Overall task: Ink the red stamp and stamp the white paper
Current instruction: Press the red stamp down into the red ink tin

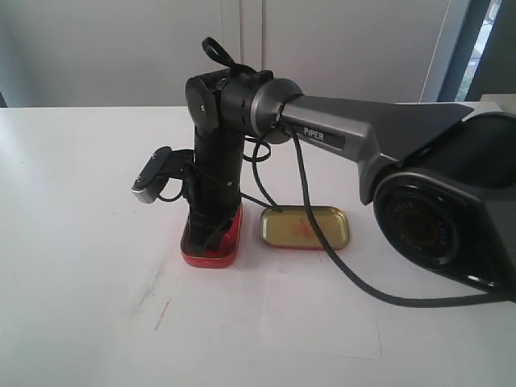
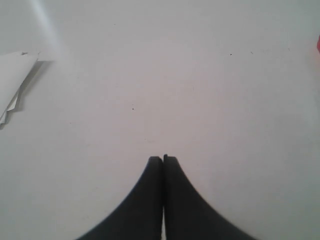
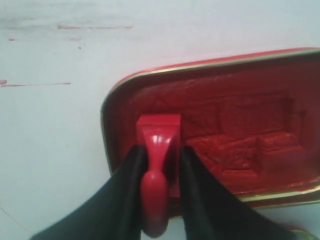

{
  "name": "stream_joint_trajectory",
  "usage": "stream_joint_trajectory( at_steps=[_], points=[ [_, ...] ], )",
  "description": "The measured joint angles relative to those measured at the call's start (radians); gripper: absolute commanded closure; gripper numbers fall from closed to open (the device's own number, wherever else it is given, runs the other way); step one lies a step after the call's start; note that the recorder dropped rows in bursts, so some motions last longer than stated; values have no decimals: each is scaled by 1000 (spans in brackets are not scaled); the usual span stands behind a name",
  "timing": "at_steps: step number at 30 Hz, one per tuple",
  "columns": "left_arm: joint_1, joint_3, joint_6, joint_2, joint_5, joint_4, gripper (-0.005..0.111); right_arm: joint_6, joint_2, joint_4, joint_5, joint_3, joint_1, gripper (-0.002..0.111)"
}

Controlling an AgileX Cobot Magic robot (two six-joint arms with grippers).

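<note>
Small red stamp (image 3: 159, 135) of glossy plastic: rectangular block base, narrow handle swelling to a rounded knob. Gripped by that handle between the right fingers (image 3: 134, 167), one on each side, set narrow and closed on it. Base just past the fingertips, down on the red ink pad (image 3: 240, 135) inside the tin (image 3: 112, 107), near one rounded end. Pad wrinkled and dented with rectangular presses, gold rim all round. From the exterior view, stamp hidden behind the upright right fingers, directly over the tin. Just beside the tin, clear of the fingers, the gold-lined lid (image 1: 305, 228), open side up, faint red smudges inside, black cable (image 1: 301, 173) looping down across it. A little farther from the fingers, white paper (image 1: 322, 316), faint on the white table (image 1: 72, 266); any mark on it too faint to tell. Reddish streaks (image 1: 165, 306) on the table near the tin. Left fingers (image 2: 156, 165) pressed together, holding nothing, over bare table, with loose white sheets (image 2: 12, 80) off to one side.
</note>
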Motion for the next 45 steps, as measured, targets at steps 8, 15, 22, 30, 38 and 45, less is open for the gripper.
stream_joint_trajectory(
  at_steps=[8,15,22,30,38,45],
  points=[
    [0,0,0,0,0,0,107,0,17,6,2,-11,0,108],
    [0,0,0,0,0,0,107,-6,30,21,9,-21,-2,108],
    [0,0,0,0,0,0,107,-18,43,40,19,-28,-13,108],
    [0,0,0,0,0,0,107,-20,58,46,25,-32,-16,108],
    [0,0,0,0,0,0,107,-20,64,49,29,-36,-16,108],
    [0,0,0,0,0,0,107,-20,66,49,31,-38,-16,108]
  ],
)
